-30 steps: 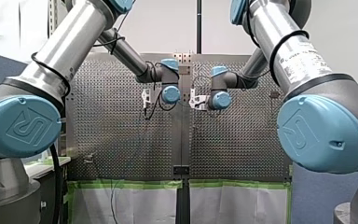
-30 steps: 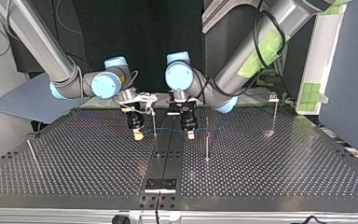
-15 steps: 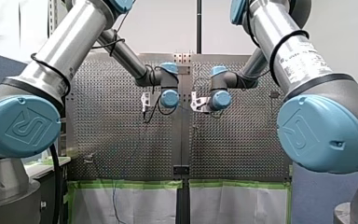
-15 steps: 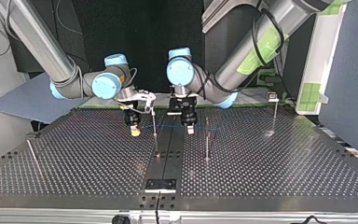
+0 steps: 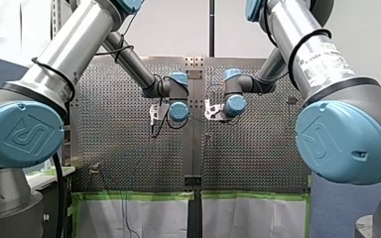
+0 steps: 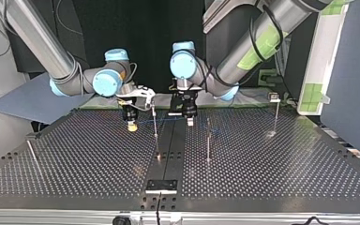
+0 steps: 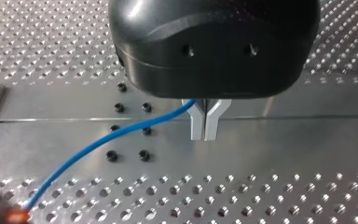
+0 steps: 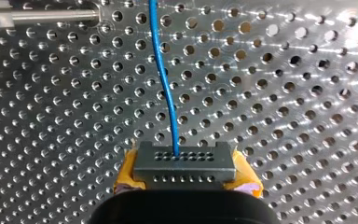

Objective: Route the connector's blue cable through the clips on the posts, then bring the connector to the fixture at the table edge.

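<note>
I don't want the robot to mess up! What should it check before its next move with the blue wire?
1. Is the connector clamped between my right gripper's yellow pads: ok.
2. My left gripper shut on the blue cable: ok.
3. Cable runs between the grippers without knots: ok.
4. Cable seated in a clip on a post: cannot tell.
5. Is the connector at the fixture: not ok, far from it.

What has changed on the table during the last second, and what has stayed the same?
Both grippers drew back toward the top view's far edge: my right gripper, shut on the connector, also slightly to that view's left, my left gripper with the blue cable pinched. Nothing was taken or released. The posts stayed.
</note>
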Action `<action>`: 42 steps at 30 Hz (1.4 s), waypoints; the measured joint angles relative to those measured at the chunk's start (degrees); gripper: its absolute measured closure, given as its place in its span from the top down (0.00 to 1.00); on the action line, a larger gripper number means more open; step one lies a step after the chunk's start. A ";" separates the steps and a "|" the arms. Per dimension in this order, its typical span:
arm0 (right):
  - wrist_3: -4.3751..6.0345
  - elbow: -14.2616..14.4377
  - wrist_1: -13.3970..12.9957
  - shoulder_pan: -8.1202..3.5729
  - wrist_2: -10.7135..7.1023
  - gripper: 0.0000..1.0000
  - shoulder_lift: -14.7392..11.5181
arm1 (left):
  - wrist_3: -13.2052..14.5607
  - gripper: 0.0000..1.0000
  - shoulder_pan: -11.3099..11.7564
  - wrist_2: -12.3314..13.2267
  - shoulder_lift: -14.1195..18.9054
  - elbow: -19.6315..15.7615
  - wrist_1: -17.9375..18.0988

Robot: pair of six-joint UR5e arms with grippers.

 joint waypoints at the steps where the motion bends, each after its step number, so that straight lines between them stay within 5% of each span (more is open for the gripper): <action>1: -0.02 0.49 -0.34 0.04 0.01 0.00 -0.26 | 0.00 0.00 -0.11 0.11 0.00 -0.18 0.10; 21: -0.92 6.15 -2.52 1.24 0.04 0.00 -2.92 | -1.53 0.00 -4.72 0.16 -4.16 -0.56 1.23; 42: -0.34 13.65 -6.12 2.44 0.19 0.00 -6.51 | -2.78 0.00 -5.35 -0.67 -4.40 -3.75 2.93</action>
